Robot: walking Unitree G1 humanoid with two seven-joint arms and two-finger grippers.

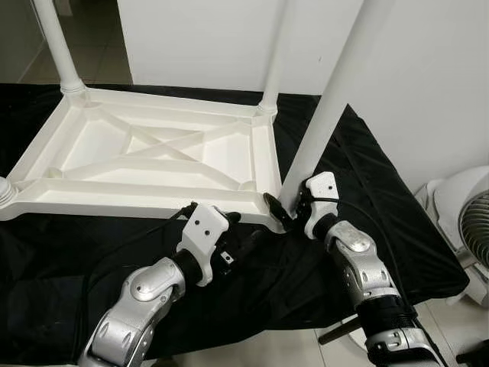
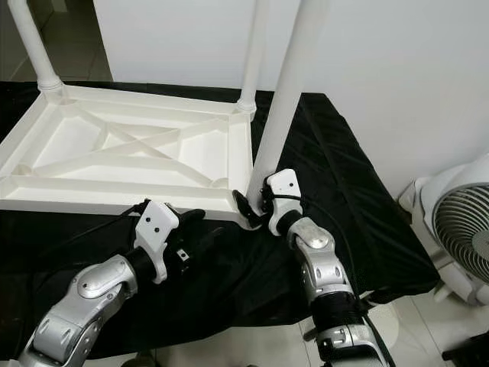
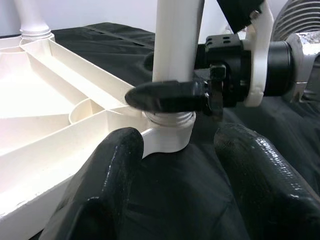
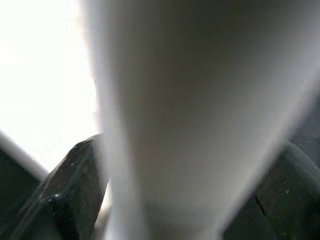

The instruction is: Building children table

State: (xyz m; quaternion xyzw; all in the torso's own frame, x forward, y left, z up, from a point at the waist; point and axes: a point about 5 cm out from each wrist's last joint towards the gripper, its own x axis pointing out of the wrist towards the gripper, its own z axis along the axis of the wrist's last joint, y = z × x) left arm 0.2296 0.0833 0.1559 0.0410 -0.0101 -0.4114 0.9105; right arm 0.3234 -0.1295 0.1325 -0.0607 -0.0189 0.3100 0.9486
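- Lying upside down on a black cloth [image 1: 397,229], the white plastic table top [image 1: 153,153] shows its ribbed underside with crossed braces
- Two white legs already stand in the far corner sockets: one at the far left [image 1: 57,46], one at the far right [image 1: 275,53]; a third socket shows at the near-left edge of the head view
- At the near-right corner a fourth white leg [image 1: 332,99] stands tilted, its foot seated in the corner socket [image 3: 167,132]
- The right gripper [image 1: 289,205] is clamped on that leg just above the socket, one black finger [image 3: 165,96] wrapped across its front (the right wrist view has the leg between both finger pads, blurred by closeness)
- The left gripper [image 3: 175,175] hovers low over the cloth just beside the same corner, fingers spread apart and holding nothing; its left finger [image 3: 107,175] sits close against the table top's rim
- A white fan [image 2: 458,229] stands on the floor to the right, well apart from the table top
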